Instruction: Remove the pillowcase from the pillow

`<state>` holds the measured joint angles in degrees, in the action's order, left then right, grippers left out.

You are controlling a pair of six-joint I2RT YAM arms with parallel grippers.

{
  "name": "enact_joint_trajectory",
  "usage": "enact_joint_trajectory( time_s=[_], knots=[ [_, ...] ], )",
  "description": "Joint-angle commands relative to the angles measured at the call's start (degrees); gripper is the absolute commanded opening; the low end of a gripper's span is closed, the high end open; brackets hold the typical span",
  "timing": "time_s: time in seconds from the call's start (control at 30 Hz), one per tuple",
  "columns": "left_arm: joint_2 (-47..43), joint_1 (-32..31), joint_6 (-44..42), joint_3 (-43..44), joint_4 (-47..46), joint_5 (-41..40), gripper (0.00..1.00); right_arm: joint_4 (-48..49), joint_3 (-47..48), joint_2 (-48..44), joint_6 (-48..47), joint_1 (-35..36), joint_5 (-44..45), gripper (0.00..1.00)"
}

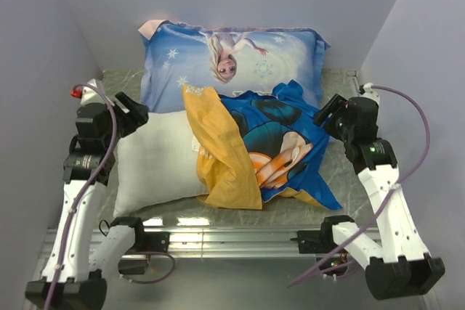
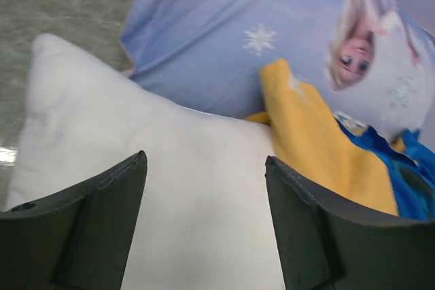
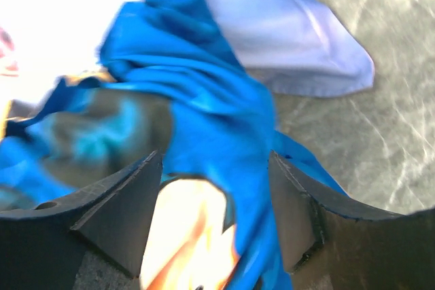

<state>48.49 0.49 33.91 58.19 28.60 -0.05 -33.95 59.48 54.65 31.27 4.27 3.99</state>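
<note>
The white pillow [image 1: 156, 161] lies on the left half of the table, bare on its left part. The pillowcase [image 1: 218, 154], yellow-orange with a blue Mickey-printed side, is bunched over the pillow's right end. I cannot tell how much of the pillow is inside it. My left gripper [image 1: 138, 110] is open high above the pillow's far left corner, with white pillow [image 2: 170, 188] between its fingers and yellow fabric [image 2: 319, 147] to the right. My right gripper [image 1: 327, 114] is open at the pillowcase's right edge, over blue fabric [image 3: 217, 113].
A blue Elsa-printed pillow [image 1: 232, 56] lies at the back against the wall, touching the pillowcase; it also shows in the left wrist view [image 2: 224, 39]. The grey marble table [image 1: 341, 179] shows at the right. A metal rail [image 1: 232, 236] runs along the front edge. Walls stand close on both sides.
</note>
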Motion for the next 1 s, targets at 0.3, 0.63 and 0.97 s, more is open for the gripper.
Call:
enact_joint_trajectory(
  time_s=[0.3, 0.63, 0.97],
  knots=[
    [-8.4, -29.9, 15.0, -6.9, 6.4, -19.8, 0.86, 0.3, -11.7, -18.2, 11.1, 29.1, 11.1, 0.72],
    [-5.0, -51.6, 26.6, -11.9, 14.5, -30.9, 0.88, -2.5, -19.4, -13.9, 22.4, 52.7, 22.0, 0.73],
    [-0.9, -60.2, 35.3, -20.7, 9.1, -37.3, 0.9, 9.8, -29.3, -11.9, 27.1, 56.5, 25.2, 0.79]
  ],
)
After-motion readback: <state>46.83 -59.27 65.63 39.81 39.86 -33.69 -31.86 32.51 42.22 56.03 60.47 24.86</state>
